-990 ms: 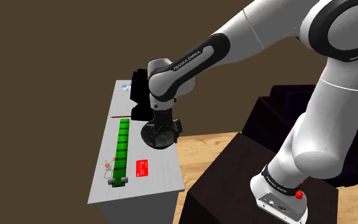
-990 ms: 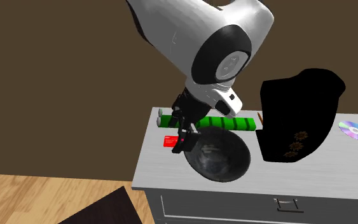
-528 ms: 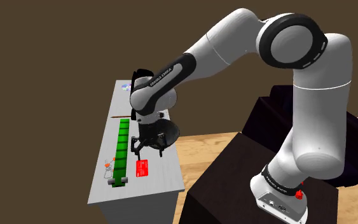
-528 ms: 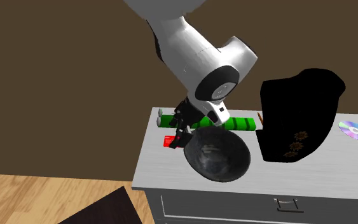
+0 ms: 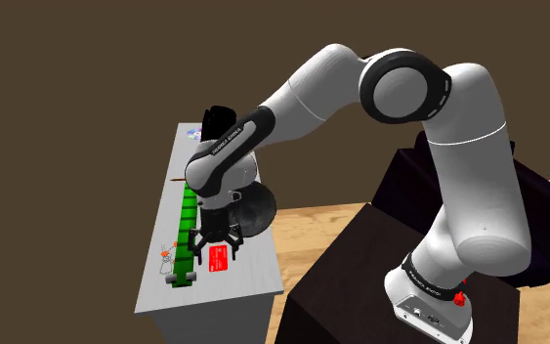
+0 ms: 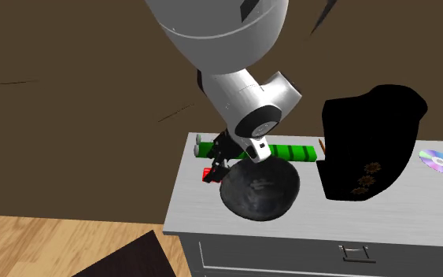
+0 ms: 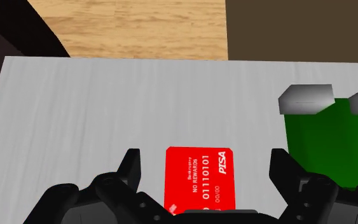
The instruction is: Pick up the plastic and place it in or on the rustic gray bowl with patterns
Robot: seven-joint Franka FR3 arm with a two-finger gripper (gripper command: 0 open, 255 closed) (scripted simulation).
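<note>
The plastic is a red card printed with white text, lying flat on the grey cabinet top. My gripper hangs just above it, open, with one black finger on either side and neither touching. The card lies near the cabinet's front end in the shoulder view, under the gripper. The dark grey bowl stands right beside the gripper on the cabinet top; the card peeks out behind the fingers. The bowl is partly hidden by my wrist.
A long green striped object with grey end caps lies alongside the card. A black shape with small gold marks and a disc sit farther along the top. A small bottle-like thing stands near the front corner. The cabinet edge is close to the card.
The arm has swung down and toward the cabinet's front end; the gripper moved from over the bowl to just above the red card. The card has not moved, but the bowl has shifted and tilted.
</note>
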